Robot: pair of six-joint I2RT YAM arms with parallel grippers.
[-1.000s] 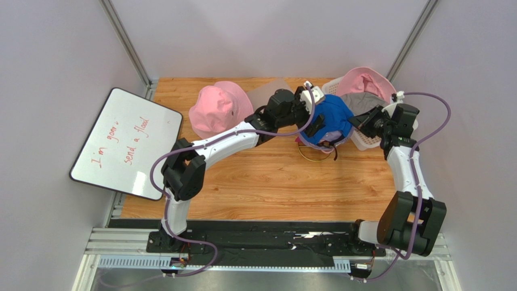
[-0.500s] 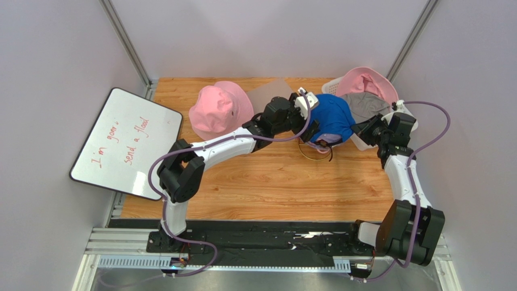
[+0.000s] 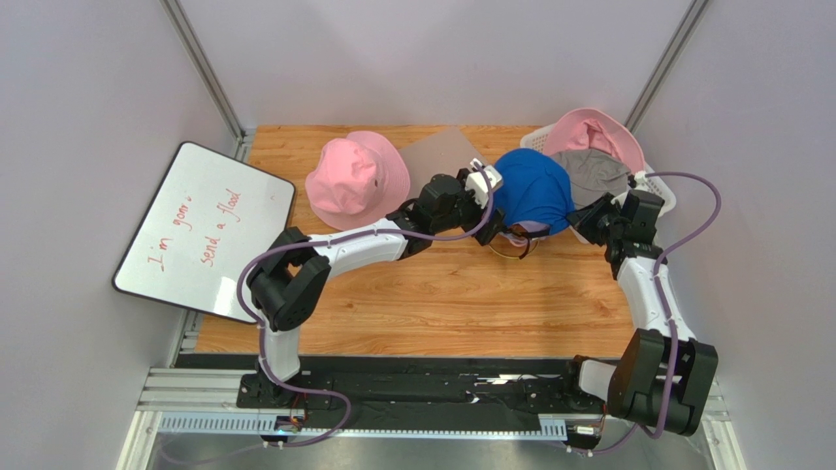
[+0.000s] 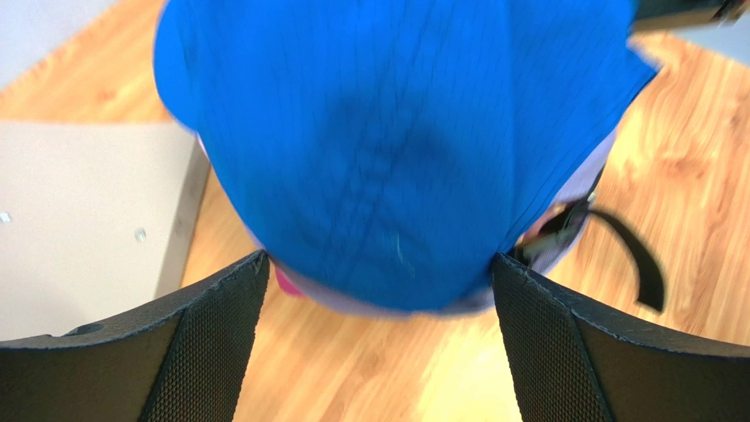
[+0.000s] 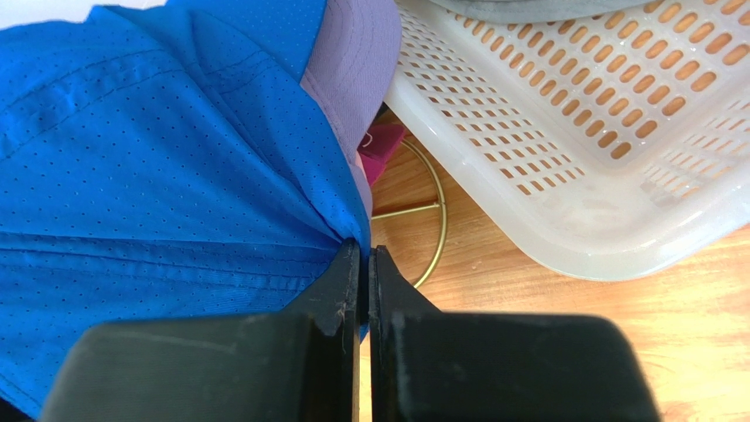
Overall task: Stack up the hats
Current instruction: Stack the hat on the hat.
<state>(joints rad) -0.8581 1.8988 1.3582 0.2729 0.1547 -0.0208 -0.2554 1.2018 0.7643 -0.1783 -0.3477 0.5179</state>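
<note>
Far right on the table (image 3: 442, 299), just left of the basket (image 5: 572, 193), the blue cap (image 3: 533, 188) is being seated on a pile of caps (image 5: 352, 61) (lavender and magenta cloth show beneath its edge). The next move likely calls for the right gripper (image 5: 363, 255), pinched tight on the cap's hem, to release without dragging it askew. Both arms reach far and inward; the left gripper (image 4: 377, 264) gapes wide, holding nothing, fingers (image 4: 211, 338) flanking the crown.
</note>
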